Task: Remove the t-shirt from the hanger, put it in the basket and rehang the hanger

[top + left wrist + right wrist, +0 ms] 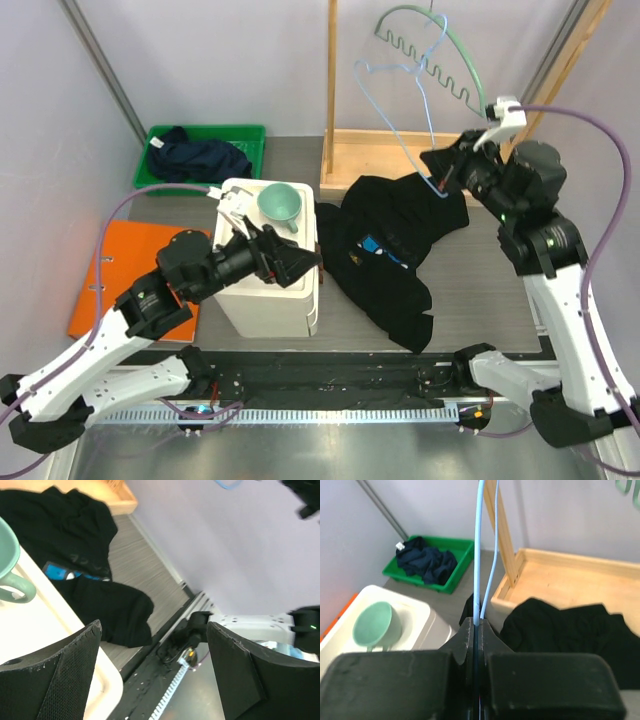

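T-shirt [395, 255] is the black one, lying crumpled on the grey tabletop [480, 290] between the two arms, with its far edge up against the wooden base [380, 160] of the rack. From the top camera I can see the whole thing spread out, blue print showing.

The right gripper [477, 630] has its fingers pressed together on the pale blue wire hanger [400, 110]. The right wrist cam makes that obvious: the wire runs straight up out of the pinch. The top view adds that the hanger is tilted up in the air above the shirt's far end. I can't tell from either view whether the wire touches the fabric down at the pinch.

The left gripper [155, 670] has its fingers spread wide with nothing between them, which only the left wrist cam shows properly. That cam looks past the fingers at the near flap of the shirt. From above, this gripper sits over the right edge of the white box [270, 295], just beside the shirt. A green mug [280, 207] sits on top of the box.
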Motion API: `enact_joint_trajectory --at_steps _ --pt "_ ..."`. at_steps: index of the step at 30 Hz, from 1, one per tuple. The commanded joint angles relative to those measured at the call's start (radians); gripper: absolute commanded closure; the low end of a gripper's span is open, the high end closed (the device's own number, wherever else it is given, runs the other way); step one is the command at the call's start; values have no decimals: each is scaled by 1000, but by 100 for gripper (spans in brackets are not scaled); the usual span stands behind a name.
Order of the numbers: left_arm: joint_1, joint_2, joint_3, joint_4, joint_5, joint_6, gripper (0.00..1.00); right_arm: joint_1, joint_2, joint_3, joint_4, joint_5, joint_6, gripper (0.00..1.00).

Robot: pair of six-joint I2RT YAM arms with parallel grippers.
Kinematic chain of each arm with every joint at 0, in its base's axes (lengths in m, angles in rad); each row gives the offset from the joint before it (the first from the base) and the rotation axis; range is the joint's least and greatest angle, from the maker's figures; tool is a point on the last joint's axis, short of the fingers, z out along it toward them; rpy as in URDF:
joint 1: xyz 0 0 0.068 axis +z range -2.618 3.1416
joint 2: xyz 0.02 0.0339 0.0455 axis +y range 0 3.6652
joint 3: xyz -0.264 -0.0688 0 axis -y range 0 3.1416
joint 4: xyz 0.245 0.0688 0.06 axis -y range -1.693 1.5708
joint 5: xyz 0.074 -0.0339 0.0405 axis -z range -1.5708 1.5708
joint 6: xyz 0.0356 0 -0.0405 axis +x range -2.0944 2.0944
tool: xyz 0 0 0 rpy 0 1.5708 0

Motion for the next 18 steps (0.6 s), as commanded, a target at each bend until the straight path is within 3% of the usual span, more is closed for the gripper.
enact_joint_trajectory --at_steps 1,9,18 --pt "-1 -60 27 83 31 -41 15 -4 101 154 167 58 -41 99" --pt "1 -95 20 43 24 -51 16 -4 320 287 283 76 3 99" --pt "1 -70 36 52 53 -77 16 -7 497 459 294 92 51 99"
